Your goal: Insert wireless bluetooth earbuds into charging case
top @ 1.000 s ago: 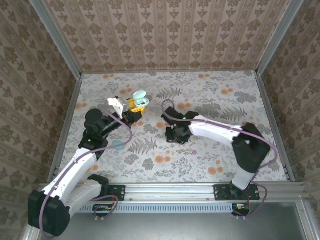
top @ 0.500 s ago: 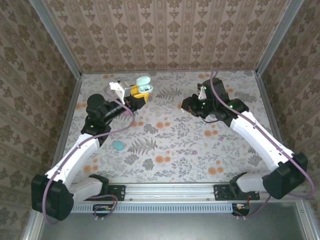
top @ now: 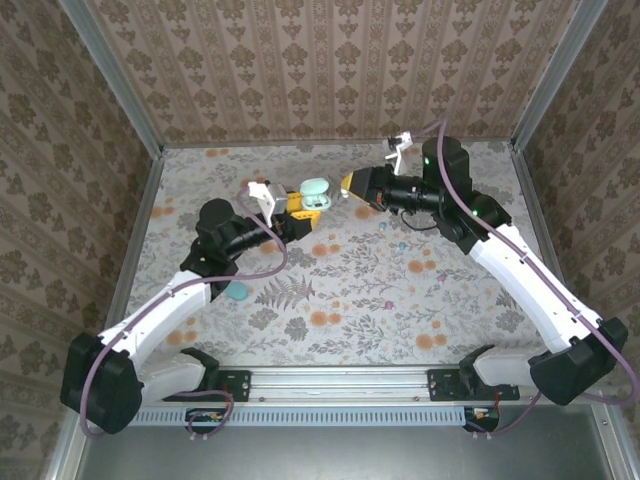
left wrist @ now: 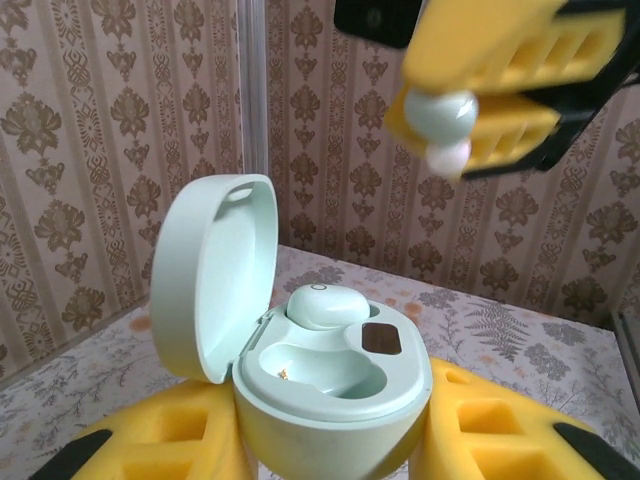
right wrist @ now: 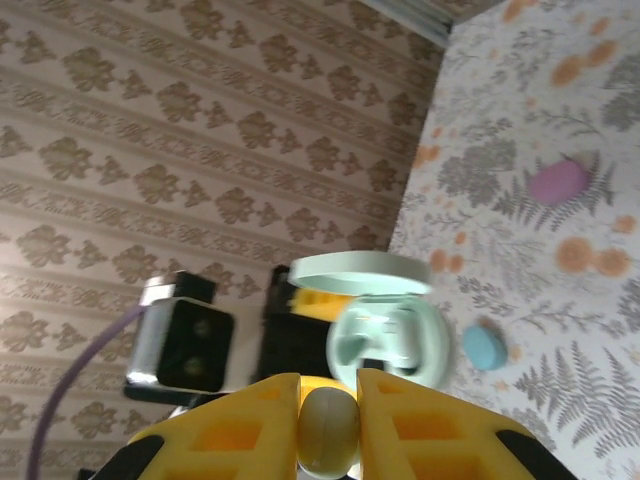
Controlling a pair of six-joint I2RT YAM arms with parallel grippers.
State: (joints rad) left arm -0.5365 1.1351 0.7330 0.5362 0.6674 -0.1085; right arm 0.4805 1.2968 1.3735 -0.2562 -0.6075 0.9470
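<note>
My left gripper [top: 298, 212] is shut on a mint-green charging case [top: 314, 191], held above the table with its lid [left wrist: 208, 276] swung up. One earbud [left wrist: 323, 304] sits in the far slot; the near slot [left wrist: 325, 366] is empty. Yellow fingers [left wrist: 500, 430] flank the case body [left wrist: 335, 400]. My right gripper [top: 352, 185] is shut on a second pale earbud [right wrist: 328, 432] pinched between its yellow pads. It hovers just right of the case [right wrist: 390, 340], a short gap away. In the left wrist view that gripper [left wrist: 470, 110] hangs above the case with its earbud [left wrist: 440, 113].
A teal disc [top: 238, 291] lies on the floral table near the left arm, seen again as a blue disc [right wrist: 484, 348]. A small purple blob [right wrist: 558, 181] lies on the table. Patterned walls enclose the table [top: 450, 300] on three sides.
The right arm rose from the table's middle until its earbud came beside the case. The left arm carried the open case rightward toward the centre.
</note>
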